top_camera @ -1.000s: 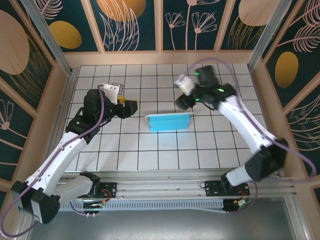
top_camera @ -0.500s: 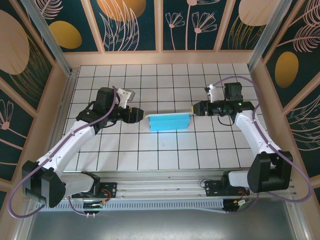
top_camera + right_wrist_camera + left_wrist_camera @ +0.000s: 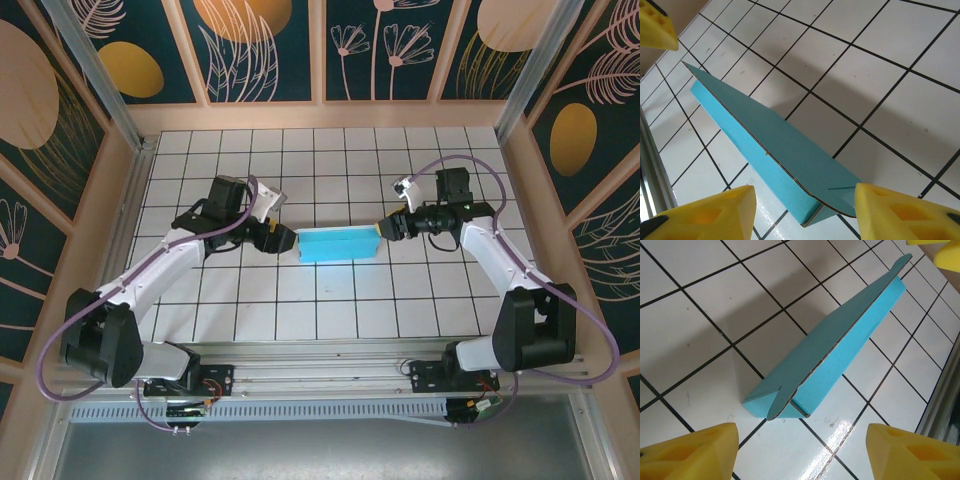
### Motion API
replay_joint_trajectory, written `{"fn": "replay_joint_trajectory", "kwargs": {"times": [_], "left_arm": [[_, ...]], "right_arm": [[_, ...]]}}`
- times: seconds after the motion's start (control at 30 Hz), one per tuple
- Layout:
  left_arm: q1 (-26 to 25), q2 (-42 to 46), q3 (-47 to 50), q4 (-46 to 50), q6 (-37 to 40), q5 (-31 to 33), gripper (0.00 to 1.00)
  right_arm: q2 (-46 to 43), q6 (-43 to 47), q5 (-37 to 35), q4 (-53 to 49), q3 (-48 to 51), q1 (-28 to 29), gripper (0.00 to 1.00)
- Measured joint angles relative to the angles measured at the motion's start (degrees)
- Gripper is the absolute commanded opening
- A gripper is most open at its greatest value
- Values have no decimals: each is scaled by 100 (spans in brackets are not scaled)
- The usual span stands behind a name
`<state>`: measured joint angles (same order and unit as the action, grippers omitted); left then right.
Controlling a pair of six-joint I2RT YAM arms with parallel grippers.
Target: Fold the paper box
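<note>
— White tiles with black lines cover the table [image 3: 300, 305], and dark teal wall panels [image 3: 270, 60] with drawn leaves stand around it. Where is the thing to fold?

— The flat rectangular turquoise cardboard box [image 3: 338, 244] lies near the middle of the table, between the two arms. To me it looks almost finished.

— And the jaws?

— Both pairs are spread and pinch nothing. The left jaws are at the left end of the box, the right jaws at the right end. In the left wrist view the end of the box [image 3: 840, 345] sits between the two yellow fingertips [image 3: 690, 452], apart from both. The right wrist view gives the same picture of the box [image 3: 770, 145] and the yellow fingertips [image 3: 707, 212] there.

— So what is the step, in your opinion?

— I think it is to square the ends. A small rounded ear [image 3: 779, 401] stands out at the near end. I would bring both arms in together and low, so that the box does not slide on the glossy tiles. I would also press softly, because thin cardboard buckles easily.

— Is something inside the box?

— I cannot tell. The lid lies down on the body, and I see just a narrow dark gap at the end corner.
</note>
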<state>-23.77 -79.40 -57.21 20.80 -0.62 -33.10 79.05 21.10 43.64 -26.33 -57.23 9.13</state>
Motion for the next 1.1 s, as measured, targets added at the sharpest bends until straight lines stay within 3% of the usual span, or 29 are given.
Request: {"fn": "replay_joint_trajectory", "kwargs": {"times": [0.23, 0.5, 0.97, 1.1], "left_arm": [[-177, -247, 0, -122, 20, -28, 65], [-212, -334, 0, -254, -59, 63, 54], [-212, -455, 0, -393, -94, 254, 52], [-212, -457, -2, -393, -94, 365, 56]], "right_arm": [[85, 0, 15, 2, 0, 26, 51], [140, -20, -4, 7, 31, 33, 46], [190, -57, -85, 96, 107, 74, 30], [203, -63, -109, 155, 107, 103, 27]]}}
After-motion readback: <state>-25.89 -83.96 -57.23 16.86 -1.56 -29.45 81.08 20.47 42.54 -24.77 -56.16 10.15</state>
